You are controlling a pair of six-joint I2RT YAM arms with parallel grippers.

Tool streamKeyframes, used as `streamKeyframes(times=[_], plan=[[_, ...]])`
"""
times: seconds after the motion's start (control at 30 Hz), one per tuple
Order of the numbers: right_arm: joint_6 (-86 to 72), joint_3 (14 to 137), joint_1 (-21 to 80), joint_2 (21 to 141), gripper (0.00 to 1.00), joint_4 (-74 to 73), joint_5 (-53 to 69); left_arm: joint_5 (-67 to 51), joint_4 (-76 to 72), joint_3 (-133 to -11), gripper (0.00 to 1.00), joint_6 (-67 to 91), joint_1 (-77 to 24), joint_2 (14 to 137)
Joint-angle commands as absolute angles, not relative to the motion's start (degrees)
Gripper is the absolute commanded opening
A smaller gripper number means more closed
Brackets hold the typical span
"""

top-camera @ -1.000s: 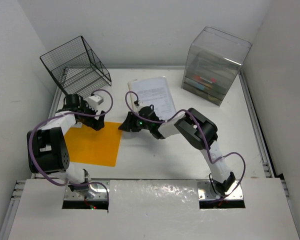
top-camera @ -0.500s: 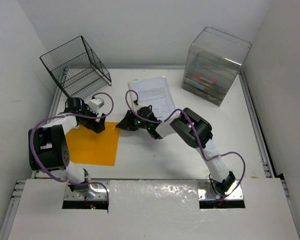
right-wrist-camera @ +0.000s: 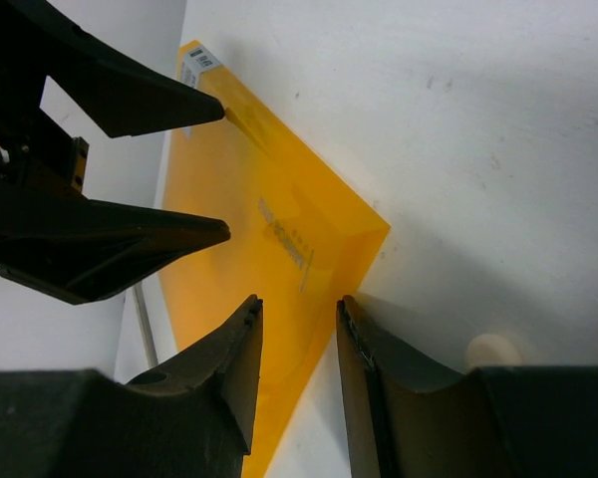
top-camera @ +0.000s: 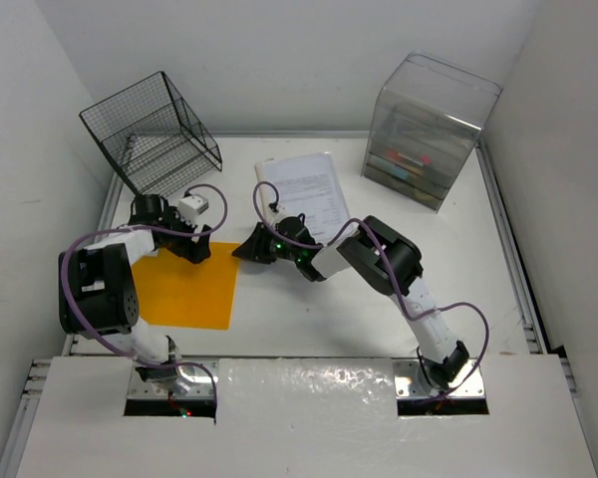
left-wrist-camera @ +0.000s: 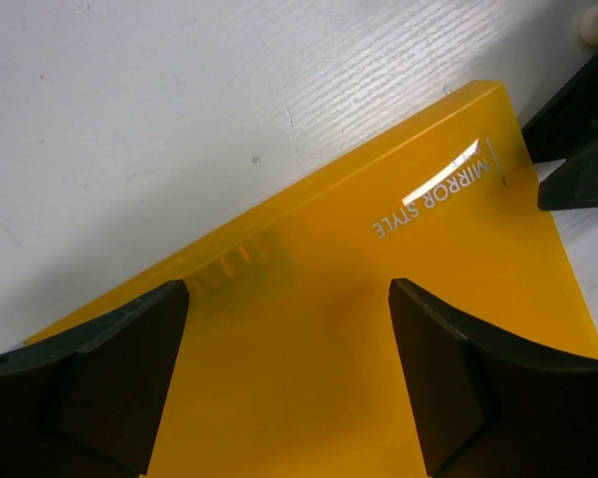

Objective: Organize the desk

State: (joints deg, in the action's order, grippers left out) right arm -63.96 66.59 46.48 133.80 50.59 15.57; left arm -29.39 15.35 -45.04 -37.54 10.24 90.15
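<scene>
Fingers [left-wrist-camera: 110, 368] of the left gripper [left-wrist-camera: 287, 299] are spread wide with nothing between them, hanging over the far edge of the orange folder [top-camera: 187, 289]. The right gripper [right-wrist-camera: 299, 309] has come in from the other side at the folder's far right corner. Its fingers [right-wrist-camera: 229, 378] are only narrowly parted and clamp nothing, though I cannot tell whether their tips touch the sheet.

The desk [top-camera: 299, 319] fills the overhead view beneath both arms, and the folder lies flat on its near left part. A wire rack [top-camera: 154, 134] stands at the far left, a printed paper [top-camera: 309, 184] lies mid-desk and a clear drawer box [top-camera: 429, 129] stands at the far right.

The folder looks thin, light and glossy, so probably slippery and a little bendy. Lying flush, it gives no face to pinch. The best hold is likely at that free corner, one finger slid under the edge while the other gripper steadies the sheet.
</scene>
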Motion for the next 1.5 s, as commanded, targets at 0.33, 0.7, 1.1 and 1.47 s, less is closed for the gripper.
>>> streamKeyframes(times=[0.33,0.7,1.1,1.47], plan=[[-65.39,73.82,47.72,137.72,0.35,51.07,16.08,-31.64,16.26,-44.65,0.79,-38.76,10.72,91.41],[-67.06,77.87,47.64,142.38,0.08,48.60,13.54,-32.26,17.40,-45.35,0.76,-39.37,10.72,92.29],[-45.02,66.71,47.72,129.47,0.00,51.86,15.20,-36.29,34.68,-54.21,0.86,-57.00,10.72,79.73],[-34.81,65.83,47.64,123.31,0.00,53.44,21.53,-40.59,56.66,-69.50,0.95,-79.52,10.72,85.16]])
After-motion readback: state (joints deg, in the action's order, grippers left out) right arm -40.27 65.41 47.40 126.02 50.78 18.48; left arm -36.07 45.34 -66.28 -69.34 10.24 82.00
